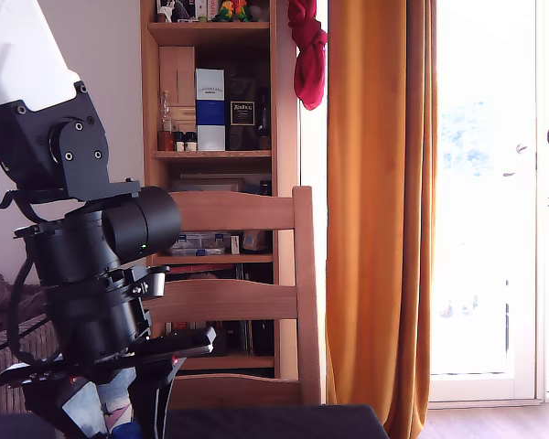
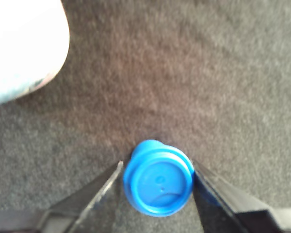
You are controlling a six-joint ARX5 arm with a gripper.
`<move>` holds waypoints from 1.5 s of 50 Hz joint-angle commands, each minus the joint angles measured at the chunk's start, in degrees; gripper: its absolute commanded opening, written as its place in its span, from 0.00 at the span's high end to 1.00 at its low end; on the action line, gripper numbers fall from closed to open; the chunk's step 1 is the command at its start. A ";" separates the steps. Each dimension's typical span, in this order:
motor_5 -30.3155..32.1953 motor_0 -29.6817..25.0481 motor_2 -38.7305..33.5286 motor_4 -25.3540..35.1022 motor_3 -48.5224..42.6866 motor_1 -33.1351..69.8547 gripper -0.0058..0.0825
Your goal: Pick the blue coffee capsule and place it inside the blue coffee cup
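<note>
Tabletop (image 2: pixel 184 73): dark grey felt-like surface. Blue coffee cup (image 2: pixel 19 43): only a white rim edge shows, well apart from the capsule. Pincer (image 2: pixel 157 187): narrowly open, closed onto the blue coffee capsule (image 2: pixel 158 182) at its wide rim. Capsule judged light, stiff, slick plastic; grip below the rim flange.

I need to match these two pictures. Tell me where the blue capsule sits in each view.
Exterior view: the blue capsule is probably the blue sliver at the bottom edge, under the arm.
Wrist view: the blue capsule shows plainly, rim towards the camera, between the black fingers, over grey cloth.
Shared landmark: the gripper around it.
</note>
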 commanded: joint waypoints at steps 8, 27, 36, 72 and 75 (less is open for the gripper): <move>1.44 -0.35 0.87 0.13 0.79 0.92 0.62; 1.46 0.09 8.74 4.92 0.44 0.79 0.62; 3.06 0.74 13.81 5.51 -3.37 0.76 0.62; 8.94 6.60 19.52 -1.92 -17.31 -6.86 0.62; 8.98 6.88 19.52 -2.54 -18.08 -6.95 0.62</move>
